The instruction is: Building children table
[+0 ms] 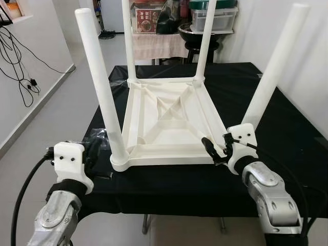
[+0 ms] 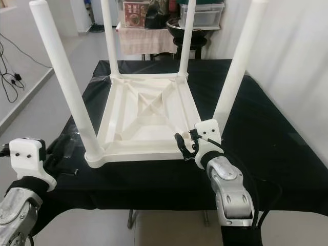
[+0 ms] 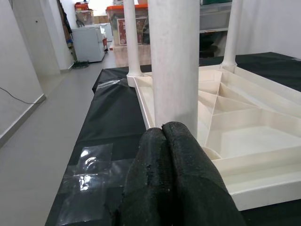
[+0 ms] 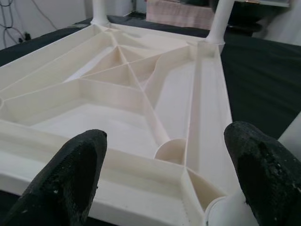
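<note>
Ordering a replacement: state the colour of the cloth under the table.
Black cloth, best in left eye view.

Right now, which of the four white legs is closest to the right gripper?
The near right leg, rising just beside the open right gripper; the other three stand farther off.

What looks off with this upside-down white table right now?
The near-right white plastic leg stands upright like the other three on the upturned white plastic table. Its base is hidden behind the open right hand, so it may not be fully seated.
</note>
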Available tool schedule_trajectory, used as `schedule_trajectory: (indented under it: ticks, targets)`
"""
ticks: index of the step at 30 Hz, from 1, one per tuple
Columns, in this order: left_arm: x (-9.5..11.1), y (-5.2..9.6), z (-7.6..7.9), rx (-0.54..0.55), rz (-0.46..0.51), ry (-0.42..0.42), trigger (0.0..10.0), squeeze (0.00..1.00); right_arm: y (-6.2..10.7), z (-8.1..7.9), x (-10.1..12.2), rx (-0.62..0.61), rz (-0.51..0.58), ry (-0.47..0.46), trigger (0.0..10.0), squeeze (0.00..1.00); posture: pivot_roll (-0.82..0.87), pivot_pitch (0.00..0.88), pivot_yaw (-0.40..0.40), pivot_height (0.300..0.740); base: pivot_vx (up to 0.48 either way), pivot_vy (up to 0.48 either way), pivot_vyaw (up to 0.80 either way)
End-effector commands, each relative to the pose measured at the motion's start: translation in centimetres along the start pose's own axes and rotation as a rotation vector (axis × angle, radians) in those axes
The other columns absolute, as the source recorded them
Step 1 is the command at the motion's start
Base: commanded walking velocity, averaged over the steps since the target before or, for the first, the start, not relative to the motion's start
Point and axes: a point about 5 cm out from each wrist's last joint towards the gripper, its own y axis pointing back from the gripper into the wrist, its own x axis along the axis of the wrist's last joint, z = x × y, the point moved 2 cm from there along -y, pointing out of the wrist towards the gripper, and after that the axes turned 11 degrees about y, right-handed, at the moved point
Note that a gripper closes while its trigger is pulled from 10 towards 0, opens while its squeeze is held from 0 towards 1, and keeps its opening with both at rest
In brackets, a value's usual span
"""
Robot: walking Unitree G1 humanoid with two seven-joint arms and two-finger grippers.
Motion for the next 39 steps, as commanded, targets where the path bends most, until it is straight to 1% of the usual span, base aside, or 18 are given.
schedule_trajectory:
  ticks: [1,4,6,7,9,12,14,17,18,19,22,24,25,28,33,35,36,39]
  targets:
    - [-0.2,-0.2,-0.2,0.010,-0.007,0.016,10.0,0.00,0.3,-1.2,-0.1,0.077,0.004,-0.023,10.0,0.00,-0.02,0.000,-0.002,0.740,0.000,0.000,0.00]
    - [-0.3,-0.4,-0.7,0.028,-0.005,0.029,10.0,0.00,0.7,-1.8,0.0,0.129,0.015,-0.048,10.0,0.00,-0.04,0.000,0.002,0.740,0.000,0.000,0.00]
    - [-0.1,-0.6,-1.0,0.052,0.006,0.028,10.0,0.00,1.4,-2.7,0.1,0.204,0.025,-0.069,10.0,0.00,-0.05,0.000,0.009,0.740,0.000,0.000,0.00]
    - [-0.1,-0.6,-1.0,0.052,0.006,0.028,10.0,0.00,1.4,-2.7,0.1,0.204,0.025,-0.069,10.0,0.00,-0.05,0.000,0.009,0.740,0.000,0.000,0.00]
    - [-0.1,-0.5,-1.4,0.079,0.011,0.008,10.0,0.00,2.2,-3.5,-0.1,0.254,0.024,-0.065,10.0,0.00,-0.06,0.000,0.020,0.740,0.000,0.000,0.00]
    - [-0.9,0.2,-1.8,0.111,-0.006,0.003,10.0,0.00,3.0,-3.6,-0.6,0.261,0.001,-0.062,10.0,0.00,-0.06,0.000,0.024,0.740,0.000,0.000,0.00]
    - [-1.9,0.9,-2.2,0.135,-0.037,0.014,10.0,0.00,3.3,-3.1,-1.1,0.233,-0.024,-0.049,10.0,0.00,-0.07,0.000,0.027,0.740,0.000,0.000,0.00]
    - [-2.2,1.0,-2.4,0.141,-0.047,0.019,10.0,0.00,3.3,-2.9,-1.2,0.223,-0.030,-0.043,10.0,0.00,-0.07,0.000,0.027,0.740,0.000,0.000,0.00]
    - [-2.7,1.0,-2.3,0.118,-0.058,0.078,10.0,1.00,3.2,-2.2,-0.7,0.211,-0.030,-0.045,10.0,0.00,-0.08,0.000,0.020,0.740,0.000,0.000,0.00]
    - [-3.4,0.9,-2.3,0.100,-0.075,0.134,10.0,1.00,3.1,-1.5,-0.5,0.201,-0.036,-0.034,10.0,0.00,-0.08,0.000,0.018,0.740,0.000,0.000,0.00]
    - [-3.4,0.9,-2.3,0.100,-0.075,0.134,10.0,1.00,3.1,-1.5,-0.5,0.201,-0.036,-0.034,10.0,0.00,-0.08,0.000,0.018,0.740,0.000,0.000,0.00]
    - [-4.5,0.7,-2.4,0.083,-0.101,0.185,10.0,1.00,3.2,-0.5,-0.1,0.185,-0.044,-0.021,10.0,0.00,-0.08,0.011,0.009,0.740,0.000,0.000,0.00]
    - [-4.5,0.7,-2.4,0.083,-0.101,0.185,10.0,1.00,3.2,-0.5,-0.1,0.185,-0.044,-0.021,10.0,0.00,-0.08,0.011,0.009,0.740,0.000,0.000,0.00]
    - [-5.9,0.7,-3.4,0.088,-0.137,0.184,10.0,1.00,2.7,0.2,1.0,0.158,-0.021,-0.026,10.0,0.00,-0.07,0.025,0.006,0.740,0.000,0.000,0.00]
    - [-6.3,0.5,-3.8,0.088,-0.144,0.190,10.0,1.00,2.3,0.2,1.7,0.157,-0.004,-0.033,10.0,0.00,-0.07,0.024,0.001,0.740,0.000,0.000,0.00]
    - [-6.8,-0.2,-4.2,0.087,-0.148,0.181,10.0,1.00,2.0,0.0,1.7,0.160,-0.012,-0.044,10.0,0.00,-0.07,0.030,0.000,0.740,0.000,0.000,0.00]
    - [-6.8,-0.2,-4.2,0.087,-0.148,0.181,10.0,1.00,2.0,0.0,1.7,0.160,-0.012,-0.044,10.0,0.00,-0.07,0.030,0.000,0.740,0.000,0.000,0.00]
    - [-6.8,-1.3,-4.3,0.060,-0.138,0.176,10.0,1.00,1.8,-0.3,1.7,0.170,-0.022,-0.056,10.0,0.00,-0.07,0.033,0.006,0.740,0.000,0.000,0.00]
